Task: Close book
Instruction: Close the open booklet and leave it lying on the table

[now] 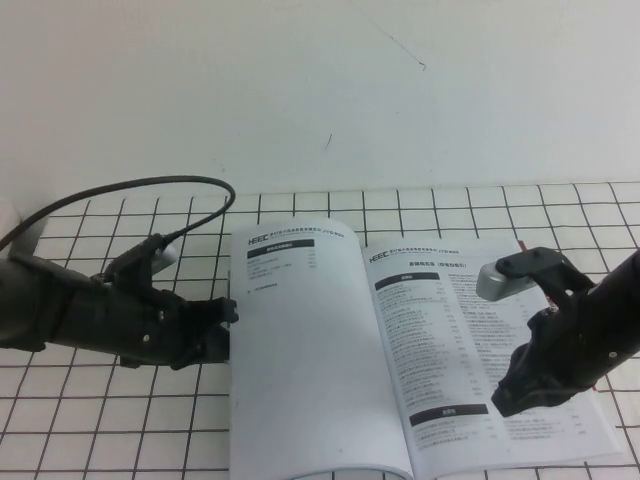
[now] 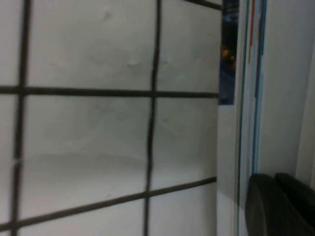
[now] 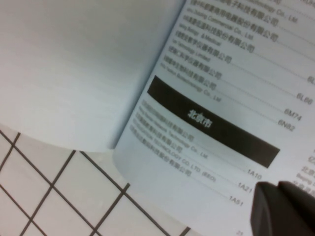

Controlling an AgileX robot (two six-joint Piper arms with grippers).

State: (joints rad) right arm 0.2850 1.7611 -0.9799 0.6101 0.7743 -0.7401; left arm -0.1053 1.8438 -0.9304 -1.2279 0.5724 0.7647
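Note:
An open book (image 1: 320, 340) with white printed pages lies on the gridded table in the high view. Its left-hand pages arch up from the spine. My left gripper (image 1: 228, 330) sits at the book's left edge with its fingers together. In the left wrist view the gripper (image 2: 278, 201) rests against the page stack and blue cover edge (image 2: 246, 98). My right gripper (image 1: 515, 395), also shut, rests low on the right-hand page. In the right wrist view the gripper (image 3: 280, 209) touches the printed page (image 3: 206, 98) beside a black heading bar.
The table (image 1: 100, 420) is white with a black grid and meets a plain white wall at the back. A black cable (image 1: 150, 185) loops above my left arm. Bare grid lies left of the book and along the far side.

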